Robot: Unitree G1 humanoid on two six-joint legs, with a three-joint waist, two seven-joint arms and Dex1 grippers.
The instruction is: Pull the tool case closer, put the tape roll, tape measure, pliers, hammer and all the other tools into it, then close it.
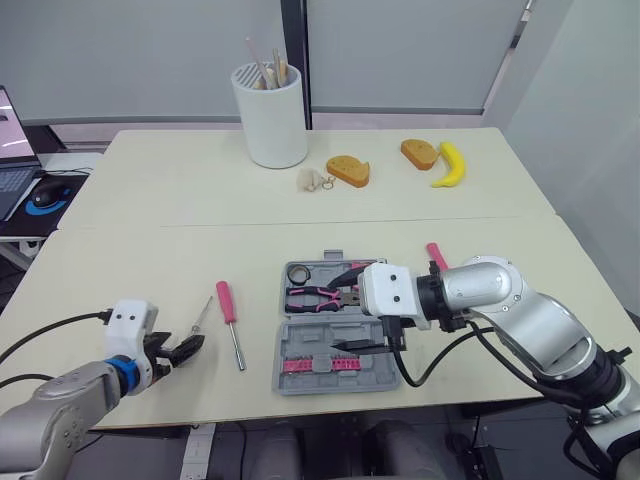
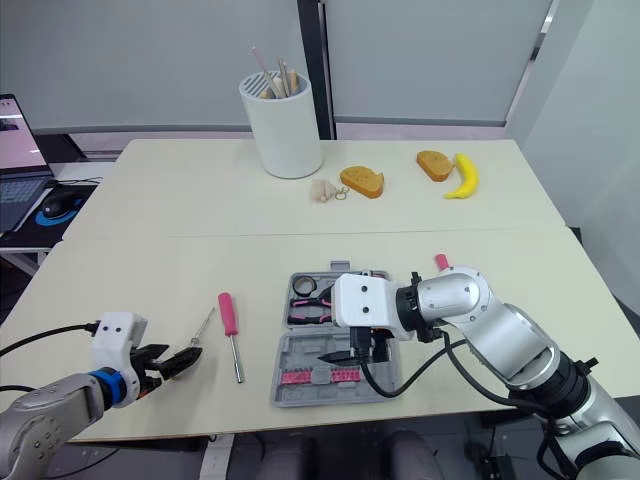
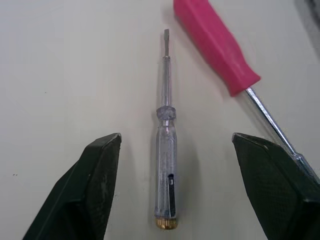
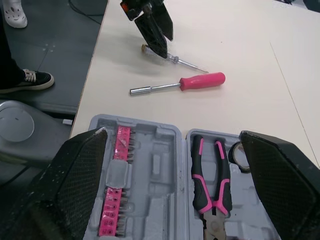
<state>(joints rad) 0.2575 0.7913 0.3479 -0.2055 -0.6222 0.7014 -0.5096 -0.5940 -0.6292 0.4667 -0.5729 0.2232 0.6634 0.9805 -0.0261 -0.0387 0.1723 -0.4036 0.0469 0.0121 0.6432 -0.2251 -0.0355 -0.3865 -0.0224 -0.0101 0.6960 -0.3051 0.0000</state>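
Looking at your left gripper [image 1: 190, 350], you'll find its fingers spread wide on either side of the butt end of the clear-handled screwdriver [image 3: 165, 150], not touching it, near the table's [image 1: 150, 230] front edge toward its left corner. The pink-handled driver [image 1: 229, 305] lies just beside that screwdriver, between it and the tool case [image 1: 312, 340]. The case sits open at the middle of the front edge, with the pliers [image 1: 318, 297] and tape roll [image 1: 299, 272] in its far half. Your right gripper [image 1: 340, 314] hangs over the case, fingers spread apart, holding nothing.
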